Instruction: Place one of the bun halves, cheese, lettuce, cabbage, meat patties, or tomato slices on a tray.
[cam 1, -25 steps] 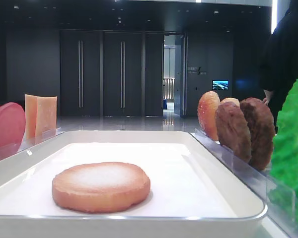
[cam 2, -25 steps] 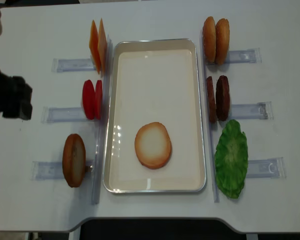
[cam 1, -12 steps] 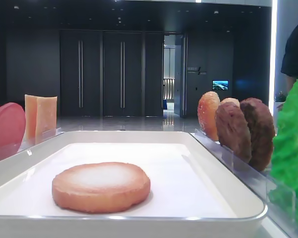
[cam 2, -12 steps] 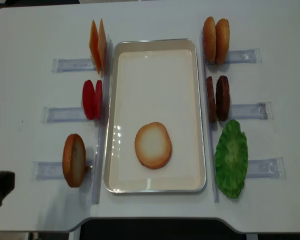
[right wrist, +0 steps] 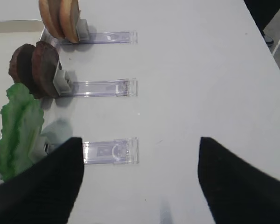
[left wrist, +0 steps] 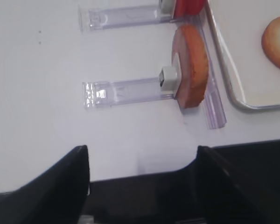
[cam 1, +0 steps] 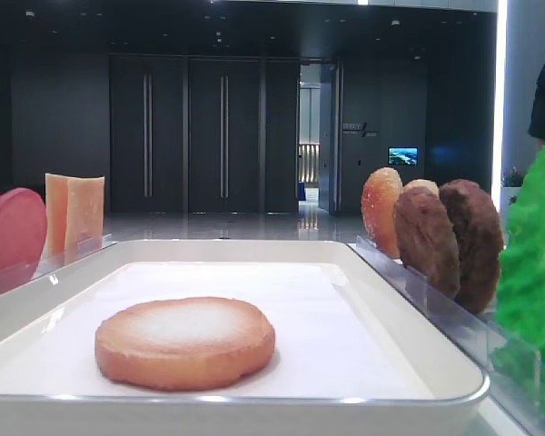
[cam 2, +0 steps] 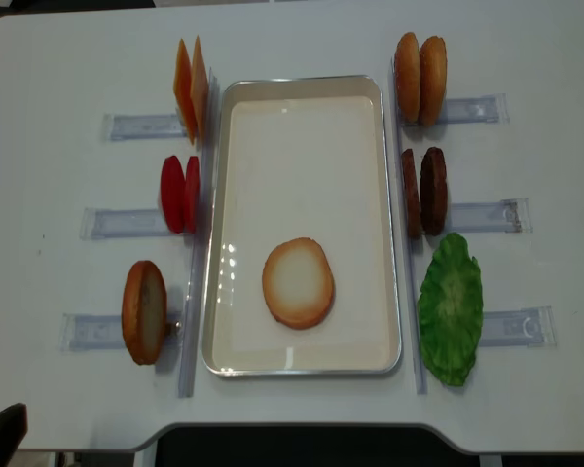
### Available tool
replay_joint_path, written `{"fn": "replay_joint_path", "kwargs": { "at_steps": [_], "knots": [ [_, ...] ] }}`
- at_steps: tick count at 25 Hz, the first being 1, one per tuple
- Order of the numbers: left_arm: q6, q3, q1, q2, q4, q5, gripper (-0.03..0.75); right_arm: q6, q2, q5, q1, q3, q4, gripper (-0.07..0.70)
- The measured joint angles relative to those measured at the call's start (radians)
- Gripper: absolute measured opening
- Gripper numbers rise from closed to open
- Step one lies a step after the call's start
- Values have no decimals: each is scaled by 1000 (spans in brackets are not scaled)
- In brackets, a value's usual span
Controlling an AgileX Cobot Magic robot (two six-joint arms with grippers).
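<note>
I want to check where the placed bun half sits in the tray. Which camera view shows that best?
The overhead exterior view: the whole bun half lies flat in the near part of the tray, clear of its rim. The low exterior view shows it side-on. The left wrist view catches only its edge; the right wrist view misses it.

The left gripper (left wrist: pixel 142 186) shows in the left wrist view as two dark fingers rising from the lower left and lower right of the frame, set wide apart with nothing between them. In the overhead view only a dark corner of the left arm (cam 2: pixel 2 435) shows at the bottom left edge. The right gripper (right wrist: pixel 140 182) likewise fills the lower corners of the right wrist view, its two dark fingers spread wide and empty.
</note>
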Motion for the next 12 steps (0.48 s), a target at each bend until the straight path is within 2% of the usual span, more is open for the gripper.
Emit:
{"fn": "replay_joint_path", "kwargs": {
  "at_steps": [6, 12],
  "knots": [
    [2, 15, 0, -129, -10, -57, 535, 0, 0, 0, 0, 0, 0, 489],
    [6, 49, 0, -145, -30, -133, 535, 0, 0, 0, 0, 0, 0, 489]
  ]
}}
